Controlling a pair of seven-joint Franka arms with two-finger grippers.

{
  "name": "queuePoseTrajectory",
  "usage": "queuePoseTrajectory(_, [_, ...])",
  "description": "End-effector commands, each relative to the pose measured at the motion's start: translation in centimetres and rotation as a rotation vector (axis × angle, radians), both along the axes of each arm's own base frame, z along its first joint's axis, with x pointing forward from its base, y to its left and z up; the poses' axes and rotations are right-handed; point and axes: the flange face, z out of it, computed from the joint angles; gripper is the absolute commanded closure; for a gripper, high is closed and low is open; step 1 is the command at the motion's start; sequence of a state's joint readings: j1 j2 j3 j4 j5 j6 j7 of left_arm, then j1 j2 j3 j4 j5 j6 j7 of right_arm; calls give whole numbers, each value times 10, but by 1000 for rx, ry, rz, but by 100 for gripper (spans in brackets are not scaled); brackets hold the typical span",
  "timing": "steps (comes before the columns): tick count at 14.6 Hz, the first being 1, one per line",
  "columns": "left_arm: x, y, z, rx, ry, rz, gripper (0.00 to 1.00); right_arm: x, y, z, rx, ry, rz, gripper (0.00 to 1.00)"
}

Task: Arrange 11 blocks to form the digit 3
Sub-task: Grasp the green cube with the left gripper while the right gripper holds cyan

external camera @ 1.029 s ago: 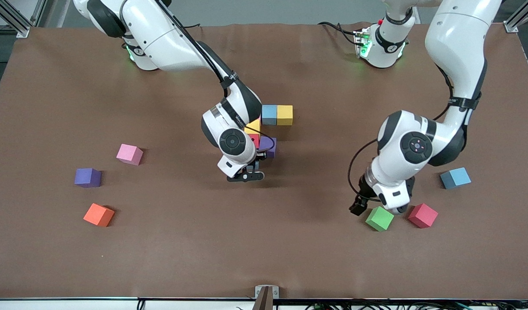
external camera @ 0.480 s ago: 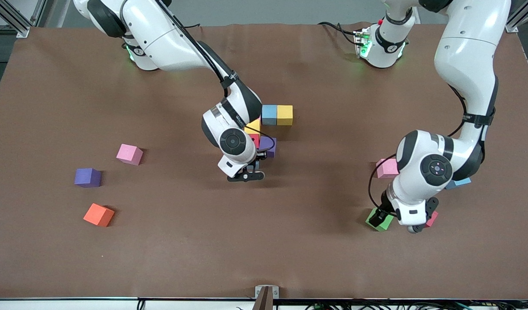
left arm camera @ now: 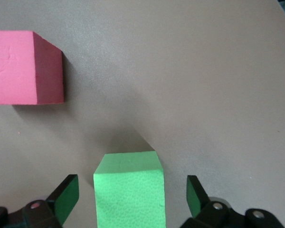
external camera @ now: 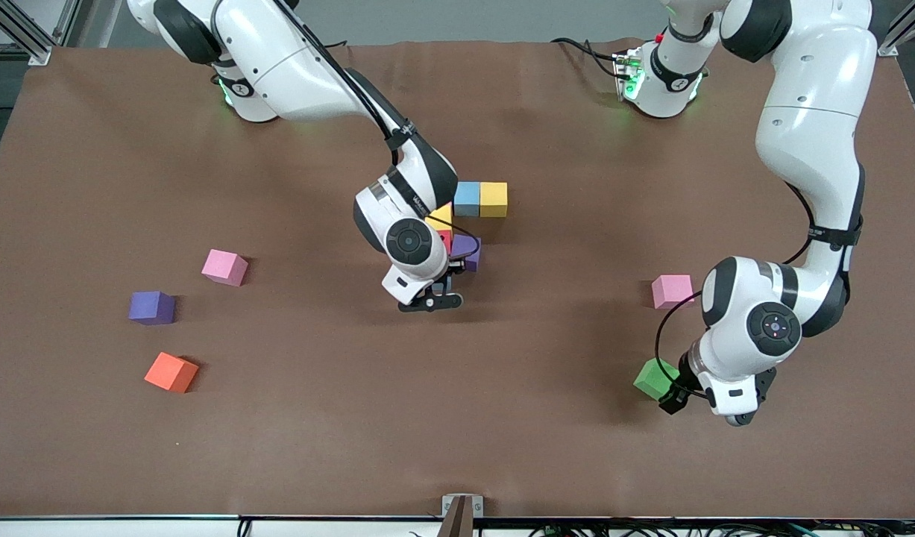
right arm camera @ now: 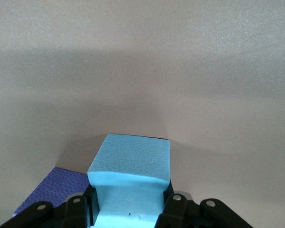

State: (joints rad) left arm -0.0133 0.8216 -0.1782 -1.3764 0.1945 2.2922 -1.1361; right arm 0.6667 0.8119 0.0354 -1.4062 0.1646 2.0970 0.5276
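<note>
Several blocks sit grouped mid-table: blue, yellow, a second yellow, red and purple. My right gripper is shut on a light blue block, right beside the purple block. My left gripper is open, one finger on each side of a green block without touching it. A red block lies close by; the left arm hides it in the front view.
Loose blocks lie toward the right arm's end: pink, purple, orange. Another pink block sits beside the left arm's elbow, farther from the camera than the green one. The brown mat covers the table.
The left arm swung toward its own end of the table, uncovering the pink block and covering the red and blue ones. Its open fingers now straddle the green block. The right arm barely shifted.
</note>
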Motion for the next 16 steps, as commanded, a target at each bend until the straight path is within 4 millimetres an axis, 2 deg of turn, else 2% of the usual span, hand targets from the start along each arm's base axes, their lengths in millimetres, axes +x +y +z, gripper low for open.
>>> queuePoseTrajectory(1, [4, 0, 0, 4, 6, -16, 0, -11, 0, -6, -20, 4, 16, 44])
queuePoseTrajectory(3, [4, 2, -7, 4, 12, -15, 0, -11, 0, -6, -21, 6, 10, 0])
queuePoseTrajectory(7, [3, 1, -23, -8, 24, -6, 1, -6, -1, -1, -13, -2, 0, 0])
queuePoseTrajectory(8, [1, 2, -27, -17, 33, -1, 9, 1, -6, 5, -9, -15, -11, 0])
queuePoseTrajectory(10, [0, -2, -25, -42, 36, 22, 31, 11, -15, 18, -6, -36, -28, 0])
queuePoseTrajectory(11, [1, -3, -22, -45, 32, 27, 42, 19, -22, 31, -4, -55, -43, 0])
queuePoseTrajectory(12, [0, -8, -17, -48, 33, 23, 59, 28, -31, 48, -2, -78, -62, 0])
queuePoseTrajectory(13, [-1, -13, -11, -56, 32, 39, 75, 41, -47, 65, -3, -99, -88, 0])
queuePoseTrajectory(14, [-3, -17, -9, -56, 45, 62, 87, 55, -71, 84, -19, -106, -123, 0])
queuePoseTrajectory(16, [-10, -34, 8, -67, 81, 101, 94, 85, -133, 106, -69, -109, -209, 0])
